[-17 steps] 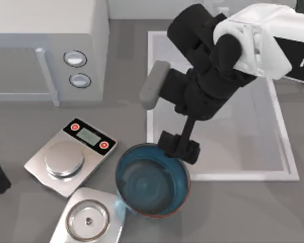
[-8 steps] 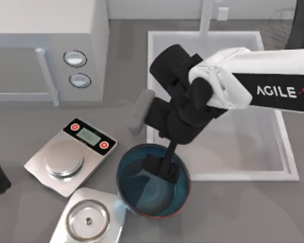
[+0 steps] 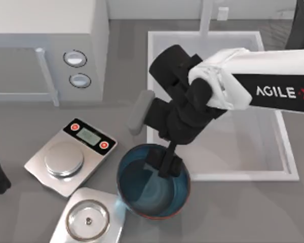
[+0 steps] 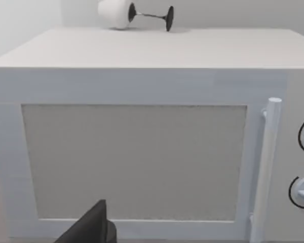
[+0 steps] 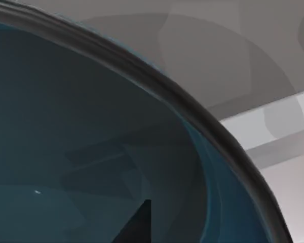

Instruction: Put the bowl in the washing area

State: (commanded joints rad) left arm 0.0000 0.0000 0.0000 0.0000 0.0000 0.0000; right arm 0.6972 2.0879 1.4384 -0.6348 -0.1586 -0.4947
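Light: even, soft, from above; shadows: faint grey pool under the right arm (image 3: pixel 253 86) across the washing area (image 3: pixel 289 167) | gloss: pale sheen inside the bowl (image 3: pixel 142 197) | right wrist view: dim, close, bowl rim soft-edged | edges: no visible distortion

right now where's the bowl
Top view: the bowl sits on the table, low centre, just outside the sink's front-left corner, right of the scale.

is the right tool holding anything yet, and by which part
Cannot be told. The right tool reaches down inside the bowl near the rim on the sink side, but whether it has closed is hidden.
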